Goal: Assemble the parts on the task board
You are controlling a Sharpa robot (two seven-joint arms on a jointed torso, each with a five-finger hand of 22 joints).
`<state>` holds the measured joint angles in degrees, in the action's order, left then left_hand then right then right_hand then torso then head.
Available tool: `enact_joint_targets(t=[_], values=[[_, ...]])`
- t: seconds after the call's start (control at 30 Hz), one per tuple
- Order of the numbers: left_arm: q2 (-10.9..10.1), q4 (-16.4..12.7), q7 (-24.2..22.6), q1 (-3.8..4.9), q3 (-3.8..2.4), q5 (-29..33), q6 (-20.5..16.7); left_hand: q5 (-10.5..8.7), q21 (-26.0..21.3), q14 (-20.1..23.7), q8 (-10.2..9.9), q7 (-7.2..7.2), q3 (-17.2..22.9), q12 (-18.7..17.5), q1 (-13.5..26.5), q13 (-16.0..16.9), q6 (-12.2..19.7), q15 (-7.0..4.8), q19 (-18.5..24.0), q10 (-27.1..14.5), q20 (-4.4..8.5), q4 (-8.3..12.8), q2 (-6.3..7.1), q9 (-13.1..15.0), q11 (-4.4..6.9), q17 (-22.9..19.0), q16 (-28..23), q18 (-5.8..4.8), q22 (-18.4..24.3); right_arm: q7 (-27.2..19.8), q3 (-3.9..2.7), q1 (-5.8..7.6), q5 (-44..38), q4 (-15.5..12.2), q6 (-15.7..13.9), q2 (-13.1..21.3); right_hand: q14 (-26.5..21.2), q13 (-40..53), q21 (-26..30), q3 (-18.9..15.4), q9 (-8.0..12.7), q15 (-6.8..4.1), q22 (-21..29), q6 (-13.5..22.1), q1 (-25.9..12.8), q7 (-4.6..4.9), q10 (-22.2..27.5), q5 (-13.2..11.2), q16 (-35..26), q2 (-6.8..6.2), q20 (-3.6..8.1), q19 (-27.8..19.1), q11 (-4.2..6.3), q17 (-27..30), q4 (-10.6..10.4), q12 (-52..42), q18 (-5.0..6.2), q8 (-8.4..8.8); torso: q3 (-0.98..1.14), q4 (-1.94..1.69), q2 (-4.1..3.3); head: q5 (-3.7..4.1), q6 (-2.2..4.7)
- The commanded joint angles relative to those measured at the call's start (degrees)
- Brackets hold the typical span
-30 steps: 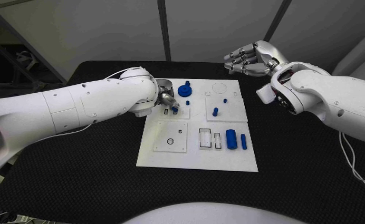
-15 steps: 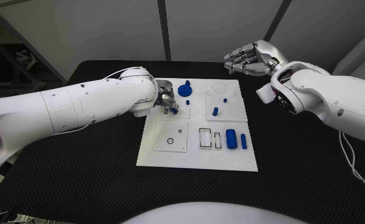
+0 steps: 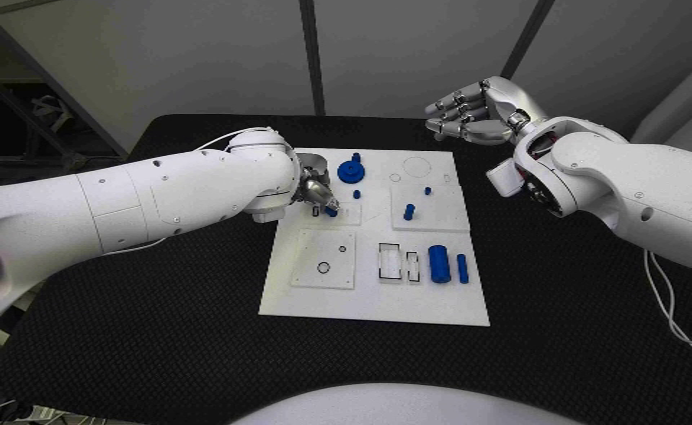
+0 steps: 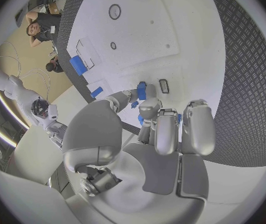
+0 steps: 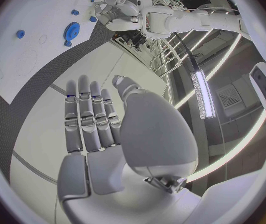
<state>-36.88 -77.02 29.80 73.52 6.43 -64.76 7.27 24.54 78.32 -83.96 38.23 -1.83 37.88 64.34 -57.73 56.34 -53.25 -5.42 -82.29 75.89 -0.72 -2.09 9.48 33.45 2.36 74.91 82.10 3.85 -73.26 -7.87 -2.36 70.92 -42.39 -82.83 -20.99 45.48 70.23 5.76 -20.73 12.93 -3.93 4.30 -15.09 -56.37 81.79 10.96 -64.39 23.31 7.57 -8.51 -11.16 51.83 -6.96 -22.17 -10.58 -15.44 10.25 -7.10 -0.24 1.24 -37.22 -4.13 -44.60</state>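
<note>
While the left hand [image 3: 313,193] pinches a small blue part [image 4: 142,90] over the task board [image 3: 361,295], stiff and light, best held sideways, the right hand [image 3: 476,110] hovers loosely curled, empty.

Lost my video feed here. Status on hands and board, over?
Left hand pinching small blue part over task board. Right hand open, raised behind the board. Nothing in the way.

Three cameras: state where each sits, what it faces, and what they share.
Head view: on the robot's head, looking down at the task board; both arms enter.
Left wrist view: behind the left robot hand, which pinches a blue part over the board.
Right wrist view: behind the empty right robot hand, raised off the board.
Shared: all show the board.
</note>
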Motion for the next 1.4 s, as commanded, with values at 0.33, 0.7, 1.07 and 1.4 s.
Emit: enact_joint_targets(t=[0.33,0.7,1.07,1.4], values=[[-0.12,0.03,0.67,-0.26,0.26,-0.72,2.6,0.16,0.27,-3.21,0.14,0.44,0.94,1.31,2.9,1.07,-0.74,-0.32,-0.61,0.84,0.04,2.39,-1.32,-0.75,0.24,3.5,-0.27,-0.12,-0.39,-0.23,-0.04,0.09,-0.06,-0.01,0.4,-0.05,0.08,-0.09,0.36,0.22,0.01,0.22,0.08,0.13,-0.32,0.35,-0.08,0.25,-0.3,-0.32,-0.23,0.28,-0.27,0.09,-0.13,0.39,0.15,0.33,0.05,0.09,-0.06,0.0,-0.04],[-0.05,0.09,0.69,-0.26,0.25,-0.72,2.94,0.18,0.38,-3.23,-0.37,0.55,-2.91,2.12,6.24,1.91,-1.8,-0.37,-0.83,1.19,0.09,-0.6,-2.15,-1.86,0.3,3.55,-0.26,-0.2,-0.84,-0.21,-0.04,0.09,-0.06,0.03,0.42,-0.08,0.05,-0.12,0.41,0.22,0.01,0.24,0.11,0.15,-0.36,0.36,-0.04,0.27,-0.35,-0.33,-0.25,0.27,-0.29,0.1,-0.14,0.41,0.15,0.34,0.04,0.06,0.01,0.03,-0.1],[0.08,0.28,0.66,-0.26,0.25,-0.72,2.05,0.16,0.45,-3.25,-0.56,0.61,-4.67,2.5,7.47,2.3,-2.35,-0.41,-0.97,1.39,0.13,-1.78,-2.49,-2.43,0.34,3.59,-0.25,-0.24,-1.1,-0.07,-0.04,0.09,-0.06,0.02,0.57,0.01,0.07,-0.47,0.91,0.65,-0.01,0.27,0.41,0.26,-0.32,0.42,0.03,2.84,-0.82,-0.34,-0.32,0.38,-0.33,0.2,-0.01,0.54,0.18,0.41,0.02,0.02,-0.03,0.18,0.04],[0.31,0.63,0.63,-0.26,0.25,-0.7,1.25,0.13,0.47,-3.25,-0.64,0.65,-6.07,2.77,8.08,2.59,-2.69,-0.43,-1.03,1.56,0.16,-2.46,-2.62,-2.76,0.37,3.6,-0.26,-0.26,-1.23,-0.03,-0.04,0.09,-0.06,0.07,0.64,-0.02,0.07,-0.52,0.98,0.62,-0.01,0.3,0.45,0.28,-0.44,0.44,0.05,2.98,-0.88,-0.43,-0.33,0.41,-0.36,0.21,-0.04,0.56,0.18,0.42,0.01,0.07,-0.03,0.23,0.04]])
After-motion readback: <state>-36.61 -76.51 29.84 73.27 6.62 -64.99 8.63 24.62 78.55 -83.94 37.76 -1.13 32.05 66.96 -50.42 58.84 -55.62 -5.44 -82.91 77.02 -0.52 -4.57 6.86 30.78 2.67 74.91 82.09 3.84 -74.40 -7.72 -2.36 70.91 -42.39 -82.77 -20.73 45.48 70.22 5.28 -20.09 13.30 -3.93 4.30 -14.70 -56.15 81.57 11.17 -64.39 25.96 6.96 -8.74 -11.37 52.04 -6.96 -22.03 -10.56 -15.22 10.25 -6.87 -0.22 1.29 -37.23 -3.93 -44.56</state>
